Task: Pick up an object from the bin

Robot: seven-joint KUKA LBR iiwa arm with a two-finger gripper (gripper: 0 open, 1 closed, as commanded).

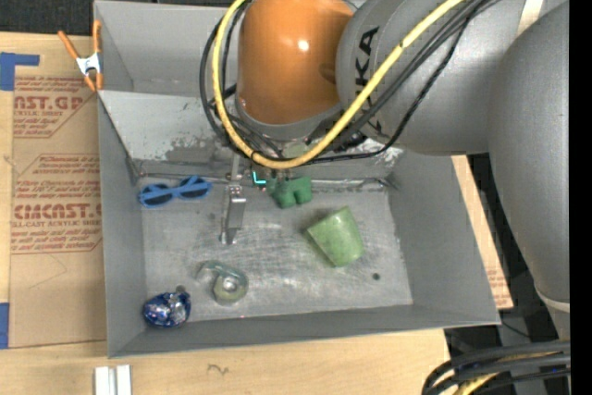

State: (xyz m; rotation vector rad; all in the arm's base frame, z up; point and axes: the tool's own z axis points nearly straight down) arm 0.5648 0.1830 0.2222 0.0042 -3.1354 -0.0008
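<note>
Grey metal bin (pixel 120 227) holds a few small things. None is lifted yet, so all the picking is still left to do. The robot's claw (pixel 231 219) hangs over bare floor near the middle, and I cannot tell if it is wide or narrow. Closest is a small dark green chunky block (pixel 292 191), at 2 o'clock from the claw. It looks lumpy. Blue plastic glasses (pixel 174 191) lie at 10 o'clock, and a pale green cup (pixel 338 239) at 3 o'clock.
</note>
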